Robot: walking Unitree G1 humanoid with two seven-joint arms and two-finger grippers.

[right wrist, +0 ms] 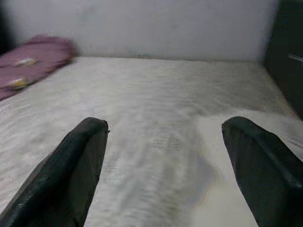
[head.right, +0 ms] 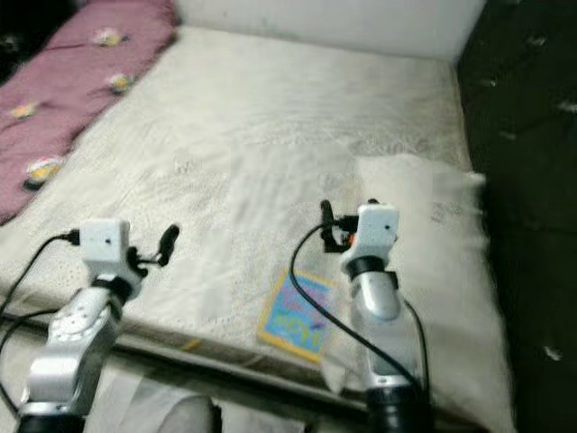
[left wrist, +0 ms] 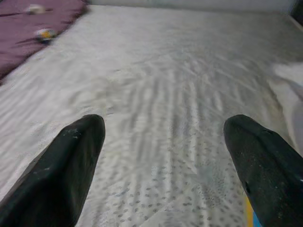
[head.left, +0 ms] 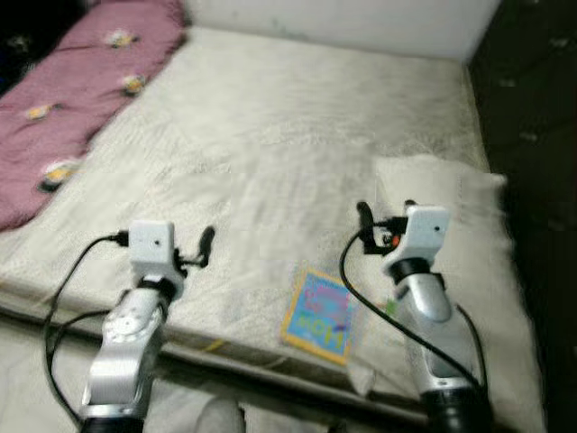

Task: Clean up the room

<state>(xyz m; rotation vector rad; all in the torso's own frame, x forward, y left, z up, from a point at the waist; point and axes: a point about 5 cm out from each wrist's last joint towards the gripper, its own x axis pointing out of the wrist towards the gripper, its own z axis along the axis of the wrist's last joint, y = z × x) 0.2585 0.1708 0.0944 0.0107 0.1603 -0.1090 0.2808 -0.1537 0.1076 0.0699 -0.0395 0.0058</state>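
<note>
A bed with a cream sheet (head.left: 297,117) lies before me. A blue and yellow picture book (head.left: 317,316) lies flat near its front edge, between my two arms. My left gripper (left wrist: 165,142) hovers open over the sheet, left of the book, with nothing between its fingers (left wrist: 71,161). My right gripper (right wrist: 165,146) is open too, above the sheet just beyond the book and at the left edge of a white pillow (head.left: 451,198), toward its far end. A maroon blanket (head.left: 81,81) with small yellow figures is bunched along the bed's left side.
A white wall (head.left: 361,18) closes off the far end of the bed. Dark furniture (head.left: 532,108) runs along the right side. The bed's front edge (head.left: 234,356) passes just under my arms.
</note>
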